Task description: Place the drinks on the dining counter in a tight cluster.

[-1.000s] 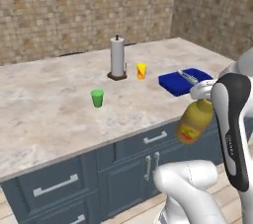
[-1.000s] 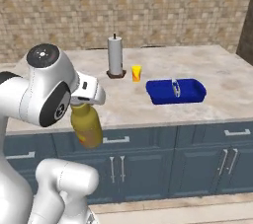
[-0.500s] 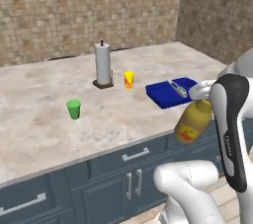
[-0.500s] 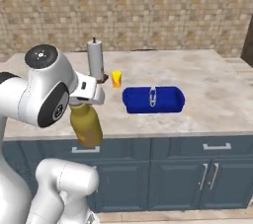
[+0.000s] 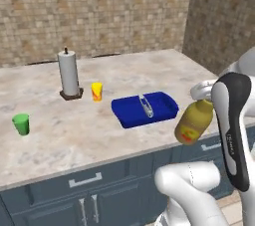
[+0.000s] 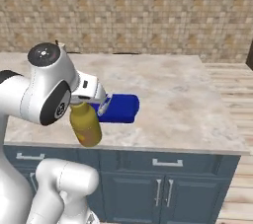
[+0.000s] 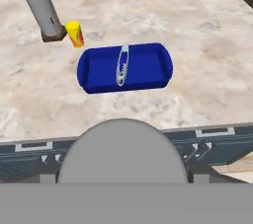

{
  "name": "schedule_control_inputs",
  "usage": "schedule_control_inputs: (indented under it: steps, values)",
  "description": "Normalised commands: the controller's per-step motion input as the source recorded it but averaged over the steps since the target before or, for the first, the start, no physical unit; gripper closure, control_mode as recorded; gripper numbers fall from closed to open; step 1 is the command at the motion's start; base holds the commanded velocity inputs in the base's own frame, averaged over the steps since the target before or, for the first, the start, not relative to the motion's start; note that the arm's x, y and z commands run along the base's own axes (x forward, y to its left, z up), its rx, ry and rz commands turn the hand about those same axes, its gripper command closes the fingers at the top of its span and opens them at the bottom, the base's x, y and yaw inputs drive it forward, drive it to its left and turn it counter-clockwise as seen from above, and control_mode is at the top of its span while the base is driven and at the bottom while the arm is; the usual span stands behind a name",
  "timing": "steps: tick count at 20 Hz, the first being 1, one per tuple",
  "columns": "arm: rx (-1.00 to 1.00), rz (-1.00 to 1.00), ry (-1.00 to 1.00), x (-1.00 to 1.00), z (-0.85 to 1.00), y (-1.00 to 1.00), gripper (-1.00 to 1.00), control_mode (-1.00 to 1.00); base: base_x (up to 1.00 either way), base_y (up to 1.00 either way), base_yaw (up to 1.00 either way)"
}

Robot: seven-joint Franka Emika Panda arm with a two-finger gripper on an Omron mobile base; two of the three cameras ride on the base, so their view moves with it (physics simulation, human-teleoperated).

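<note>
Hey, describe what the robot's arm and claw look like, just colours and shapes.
The glossy white robot arm is built of thick rounded segments with dark grey joint bands and a round dark end cap. One segment is a black rounded link with small white lettering. The claw hangs from a white boxy hand.

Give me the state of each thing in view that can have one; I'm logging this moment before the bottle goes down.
mustard-yellow bottle: capped, held tilted in the air, short of the counter's edge
gripper: shut on the bottle's top
blue tray: flat on the dining counter, metal utensil lying inside
yellow cup: upright
green cup: upright
paper towel roll: standing on its holder
</note>
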Motion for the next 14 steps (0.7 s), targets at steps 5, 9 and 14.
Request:
schedule_control_inputs:
  steps: [5, 9, 14]
  values:
    - [0.0, 0.0, 0.0, 0.0, 0.0, 0.0, 1.0, 1.0, 0.06, -0.93, 0.01]
    - [0.0, 0.0, 0.0, 0.0, 0.0, 0.0, 1.0, 1.0, 0.37, -0.71, -0.01]
    - [0.0, 0.0, 0.0, 0.0, 0.0, 0.0, 1.0, 1.0, 0.55, -0.19, -0.12]
